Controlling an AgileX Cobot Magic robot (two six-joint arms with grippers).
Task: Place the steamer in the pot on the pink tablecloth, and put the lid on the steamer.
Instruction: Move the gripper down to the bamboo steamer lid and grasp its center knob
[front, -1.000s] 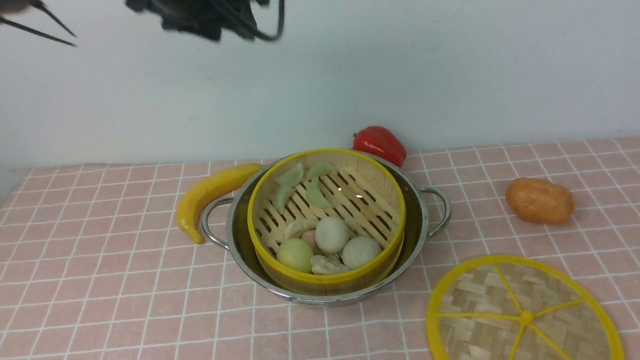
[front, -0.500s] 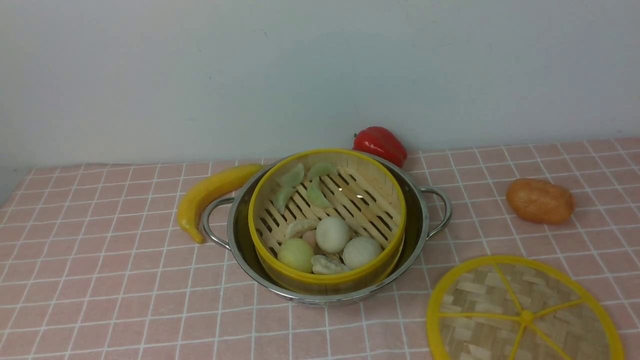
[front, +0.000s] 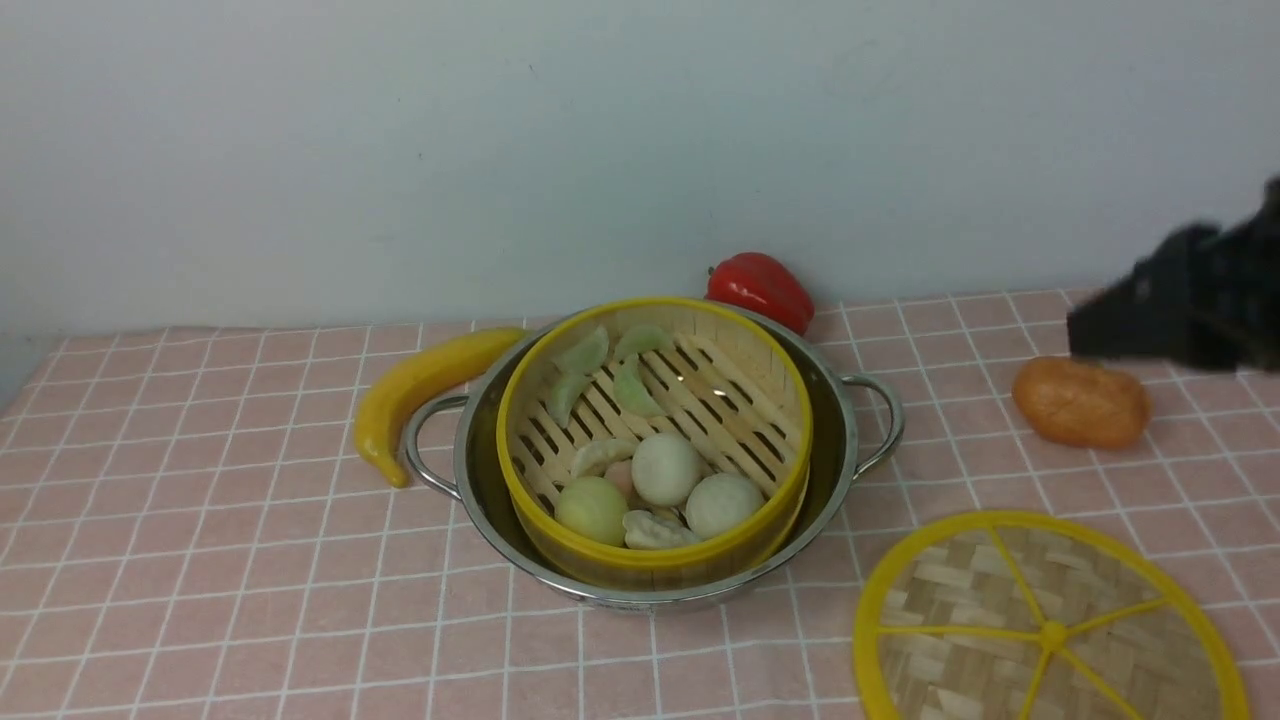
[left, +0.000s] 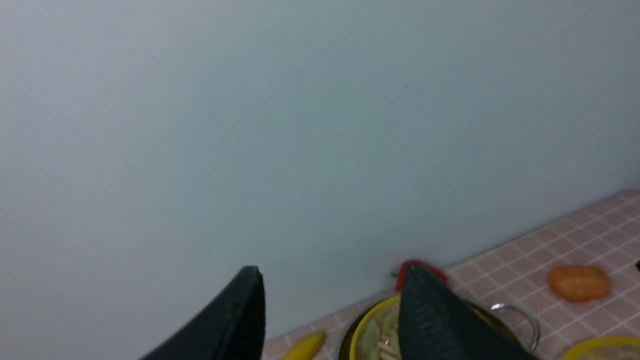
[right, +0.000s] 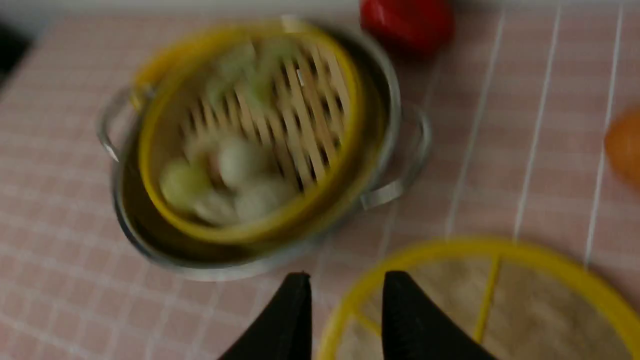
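The right gripper (right: 346, 282) is hovering above the table, its tips lining up with the rim of the lid (front: 1050, 632) in the wrist view, jaws standing a narrow gap apart and gripping nothing. The left gripper (left: 330, 275) is hanging raised, facing the wall, jaws wide apart and empty. The lid is lying flat on the pink tablecloth (front: 200, 560), right of the pot (front: 845, 440). The steamer (front: 640, 562) is sitting inside the pot, uncovered

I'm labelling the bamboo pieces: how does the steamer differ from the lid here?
The steamer is a deep basket with a slatted floor, holding dumplings and buns; the lid is a flat woven disc with yellow spokes. The steamer sits in the pot; the lid lies on the pink tablecloth. Both are round with yellow rims.
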